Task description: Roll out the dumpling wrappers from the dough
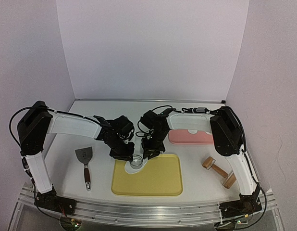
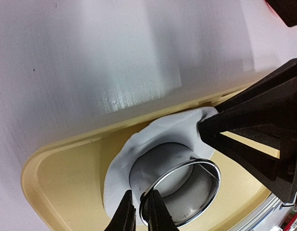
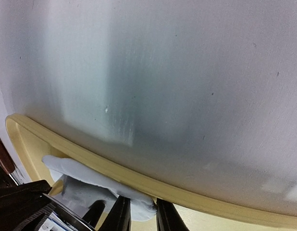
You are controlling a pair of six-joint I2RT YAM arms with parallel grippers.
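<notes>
So we're at the cutting step. The ring cutter (image 2: 183,166) sits on the dough (image 2: 158,137), which lies in the upper left corner of the yellow tray (image 2: 57,178) with its far edge lapping onto the tray's rim. The left pincer (image 2: 140,199) is clamped on the near rim of the ring. The right pincer (image 3: 142,202) looks pinched on the dough's edge, right at the tray rim. We can make out white, round dumpling wrappers on the pink tray; the next candidate is whatever the ring encloses.

To do this well, we reckon the ring should go straight down and level, with a small twist so it cuts clean through. The right pincer should hold the sheet flat rather than tug it, or the disc goes oval. Then lift the ring vertically.

The left wrist camera shows the ring's seat on the dough and the pinch on its rim, which the arms crowd out in the overhead view. The right wrist camera shows dough filling the gap between its fingers. Only the overhead view shows the rolling pin (image 1: 218,171) at lower right, the whole spatula (image 1: 85,166) at left and the pink tray (image 1: 187,138) at centre right, all on the worktop (image 1: 100,187).
</notes>
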